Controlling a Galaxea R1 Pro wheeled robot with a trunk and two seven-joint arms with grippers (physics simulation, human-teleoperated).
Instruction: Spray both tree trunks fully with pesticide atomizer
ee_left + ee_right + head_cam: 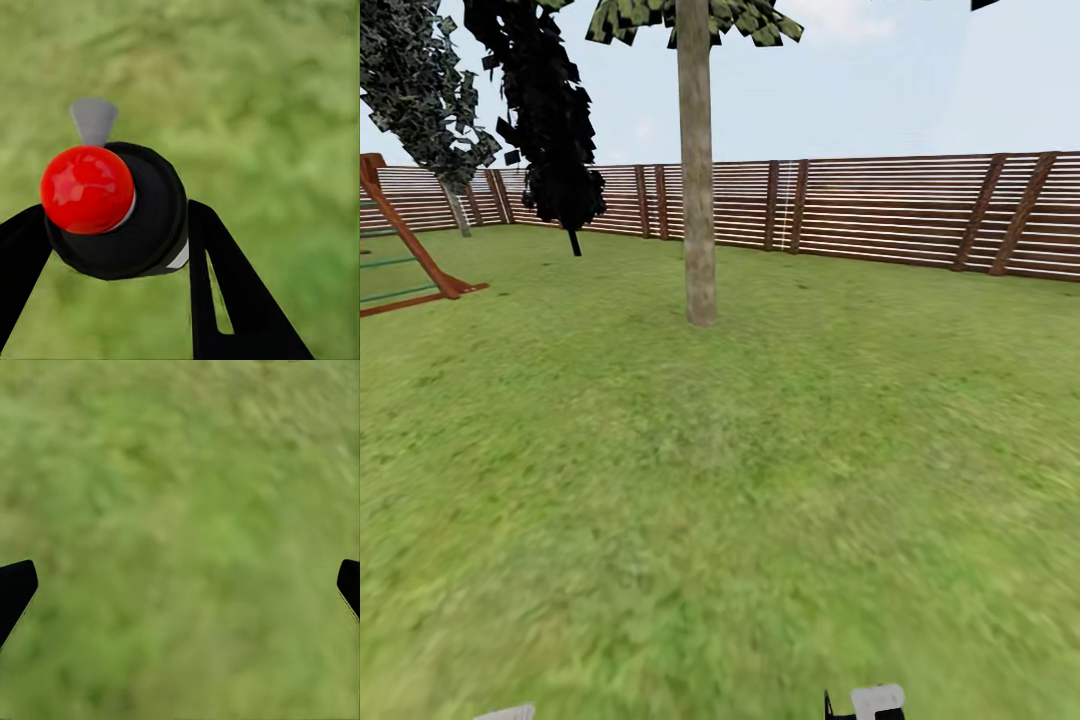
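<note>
Head view: green lawn (760, 480) runs out to a brown horizontal-slat fence (880, 215) along the back. One tree trunk (698, 170) stands straight ahead mid-lawn, mottled tan-grey, bare and upright, green crown (690, 18) cut by the frame top. Near-black cone tree (545, 120) left of it, close to the fence; a second dark leafy tree (420, 90) further left. Red-brown frame structure (405, 260) with green rungs at the far left edge. Bits of white and black robot hardware (865, 702) at the bottom edge, too cropped to read

Left wrist view: left claw (112, 247) pinching the pesticide atomizer (142, 217), seen end-on. Dark round cap with red dot (87, 189) facing the camera, small grey nozzle (94, 120) poking out beyond it. Black fingers (225, 292) sit against both sides of the body, blurred grass behind

Right wrist view: right claw (180, 585) spread wide, holding nothing, fingertips (15, 589) at opposite edges of the frame, blurred grass between them
</note>
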